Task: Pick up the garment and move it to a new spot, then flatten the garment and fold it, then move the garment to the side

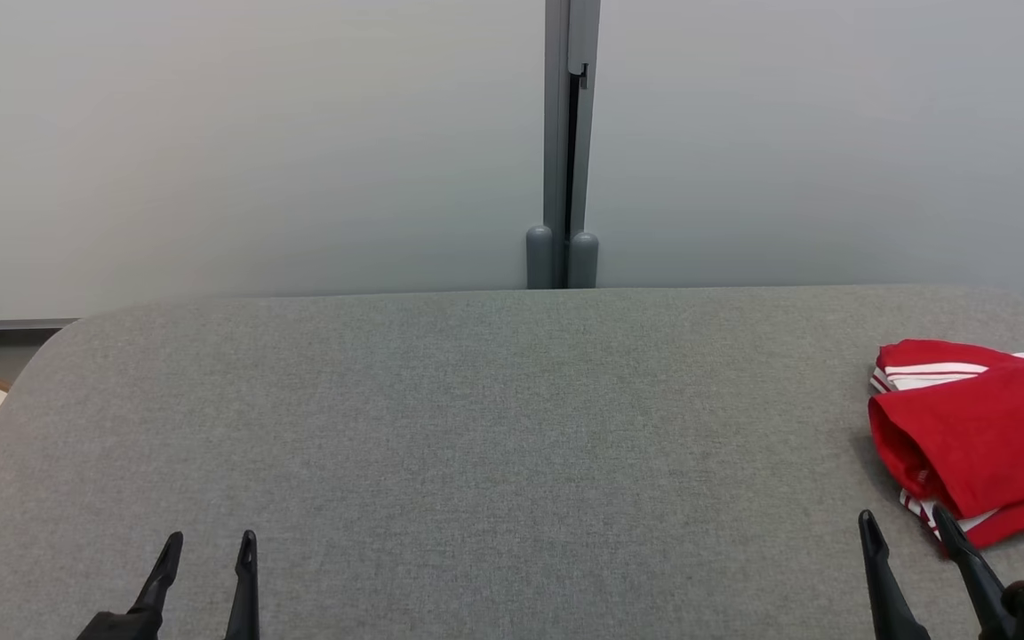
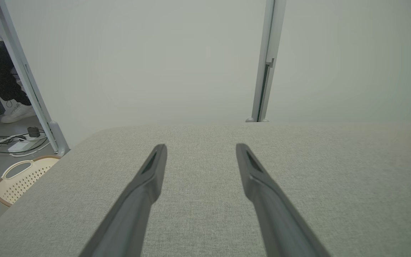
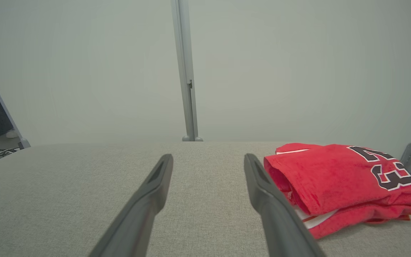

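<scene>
Lying folded, red garment (image 3: 334,178); its numerals (image 3: 387,171) clear in right wrist view

Bright, soft, even light. Faint shadow beside the garment (image 1: 974,436) on the worktop (image 1: 476,427). Wrist views hazy, left end effector fingers (image 2: 127,221) blurred close up.

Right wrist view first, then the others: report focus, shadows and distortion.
Right wrist view: garment sharp, its number legible, a soft shadow beneath; the right end effector's fingers blur near the lens. Left wrist view: even light, no glare; the frame at left leans, likely wide-angle distortion. Head view: flat diffuse light, a faint shadow left of the garment, which the right edge cuts off.
</scene>
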You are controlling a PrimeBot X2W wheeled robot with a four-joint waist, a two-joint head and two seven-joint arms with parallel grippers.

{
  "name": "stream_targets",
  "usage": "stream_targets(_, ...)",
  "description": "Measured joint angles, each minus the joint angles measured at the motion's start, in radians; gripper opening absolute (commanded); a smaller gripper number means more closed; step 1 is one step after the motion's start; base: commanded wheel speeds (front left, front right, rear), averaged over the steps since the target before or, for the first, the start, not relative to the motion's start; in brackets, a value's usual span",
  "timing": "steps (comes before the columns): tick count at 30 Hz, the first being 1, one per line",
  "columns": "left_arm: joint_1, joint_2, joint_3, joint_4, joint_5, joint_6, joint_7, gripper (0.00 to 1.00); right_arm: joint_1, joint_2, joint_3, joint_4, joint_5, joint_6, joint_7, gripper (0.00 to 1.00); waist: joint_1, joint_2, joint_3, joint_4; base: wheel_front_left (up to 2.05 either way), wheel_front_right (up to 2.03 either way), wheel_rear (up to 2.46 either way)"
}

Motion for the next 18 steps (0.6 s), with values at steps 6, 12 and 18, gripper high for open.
stream_targets(6, 0.001, 0.004, -0.002, 0.006, 0.0, 0.002, 0.0, 1.0, 0.01, 0.002, -0.001, -0.009, 0.0, 0.0, 0.003, 1.0, 0.0, 0.0, -0.005, -0.006, 0.0, 0.0, 0.0)
stream_targets(12, 0.001, 0.006, -0.003, 0.008, -0.001, 0.006, 0.0, 1.0, 0.01, 0.002, -0.007, -0.01, 0.001, 0.0, 0.003, 1.0, 0.0, 0.0, -0.005, -0.009, 0.0, 0.0, 0.0)
stream_targets(18, 0.001, 0.008, -0.006, 0.009, -0.005, 0.006, 0.007, 1.0, 0.009, 0.002, -0.011, -0.007, 0.002, 0.0, -0.001, 1.0, 0.0, 0.0, 0.0, -0.005, 0.0, 0.0, 0.0)
